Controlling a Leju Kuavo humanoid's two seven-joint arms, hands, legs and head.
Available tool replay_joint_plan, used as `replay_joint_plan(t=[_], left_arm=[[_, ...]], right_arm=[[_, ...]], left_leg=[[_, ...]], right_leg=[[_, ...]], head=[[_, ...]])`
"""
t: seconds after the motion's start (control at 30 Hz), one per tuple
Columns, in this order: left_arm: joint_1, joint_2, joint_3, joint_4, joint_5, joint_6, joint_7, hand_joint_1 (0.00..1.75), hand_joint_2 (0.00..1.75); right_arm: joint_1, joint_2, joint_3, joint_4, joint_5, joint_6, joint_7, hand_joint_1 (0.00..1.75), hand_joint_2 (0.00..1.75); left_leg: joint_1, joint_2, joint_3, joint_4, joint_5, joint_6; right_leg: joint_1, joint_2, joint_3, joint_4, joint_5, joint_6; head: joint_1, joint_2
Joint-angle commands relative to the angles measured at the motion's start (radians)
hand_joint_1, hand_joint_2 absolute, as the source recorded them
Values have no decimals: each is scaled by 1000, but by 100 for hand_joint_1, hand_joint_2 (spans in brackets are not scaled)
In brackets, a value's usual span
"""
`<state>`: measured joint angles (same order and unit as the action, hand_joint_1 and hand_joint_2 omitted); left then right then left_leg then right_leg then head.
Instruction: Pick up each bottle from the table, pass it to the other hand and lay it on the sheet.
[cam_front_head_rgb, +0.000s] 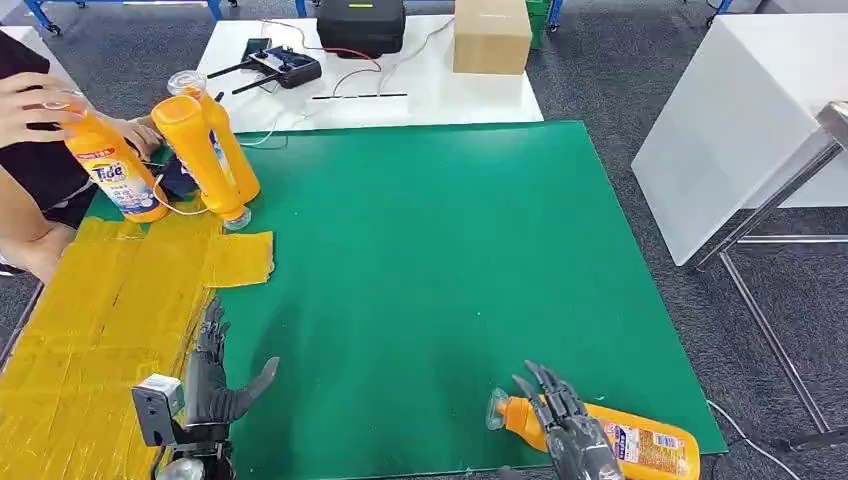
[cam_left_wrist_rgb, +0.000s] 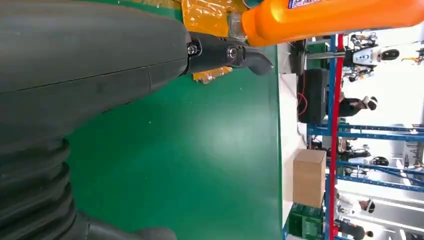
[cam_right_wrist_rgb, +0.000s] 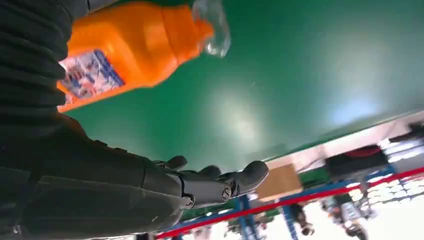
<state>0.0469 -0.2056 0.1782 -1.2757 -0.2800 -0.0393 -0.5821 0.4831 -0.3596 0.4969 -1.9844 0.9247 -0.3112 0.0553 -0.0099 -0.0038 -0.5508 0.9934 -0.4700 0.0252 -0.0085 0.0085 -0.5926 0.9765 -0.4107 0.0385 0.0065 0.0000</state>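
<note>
An orange bottle (cam_front_head_rgb: 640, 440) with a clear cap lies on the green mat (cam_front_head_rgb: 450, 250) at the near right corner. My right hand (cam_front_head_rgb: 565, 425) hovers over its neck end with fingers spread and nothing in them; the right wrist view has the bottle (cam_right_wrist_rgb: 125, 47) beside the hand (cam_right_wrist_rgb: 200, 185). My left hand (cam_front_head_rgb: 215, 385) is open, thumb out, at the edge of the yellow sheet (cam_front_head_rgb: 100, 320). At the far left, two orange bottles (cam_front_head_rgb: 205, 150) lean together, and a person's hand (cam_front_head_rgb: 30, 105) holds a third, a Tide bottle (cam_front_head_rgb: 115, 170).
Behind the mat, a white table (cam_front_head_rgb: 440, 95) carries a black case (cam_front_head_rgb: 360, 25), a remote controller (cam_front_head_rgb: 285, 65) and a cardboard box (cam_front_head_rgb: 490, 35). Another white table (cam_front_head_rgb: 740, 120) and a metal frame (cam_front_head_rgb: 770, 210) stand at the right. The person sits at the left edge.
</note>
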Motion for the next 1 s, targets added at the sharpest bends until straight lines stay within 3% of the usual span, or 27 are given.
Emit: replay_joint_plan(t=[0.03, 0.23, 1.0], left_arm=[[-32, 8, 22, 79, 15, -2, 3, 0, 175], [-20, 7, 31, 75, 23, 2, 4, 0, 175], [-20, 7, 31, 75, 22, 2, 4, 0, 175]], right_arm=[[-23, -163, 190, -34, -27, -43, 45, 0, 175], [-36, -257, 275, -96, -6, -118, 138, 0, 175], [-43, -265, 287, -96, 3, -121, 151, 0, 175]], left_leg=[[1, 1, 2, -1, -1, -1], [1, 1, 3, 0, -1, -2], [2, -1, 7, 0, -3, -3]], right_leg=[[1, 0, 2, -1, 0, -1], [1, 0, 3, 0, -1, -1], [2, -2, 7, -1, -3, -1]], head=[[0, 0], [0, 0], [0, 0]])
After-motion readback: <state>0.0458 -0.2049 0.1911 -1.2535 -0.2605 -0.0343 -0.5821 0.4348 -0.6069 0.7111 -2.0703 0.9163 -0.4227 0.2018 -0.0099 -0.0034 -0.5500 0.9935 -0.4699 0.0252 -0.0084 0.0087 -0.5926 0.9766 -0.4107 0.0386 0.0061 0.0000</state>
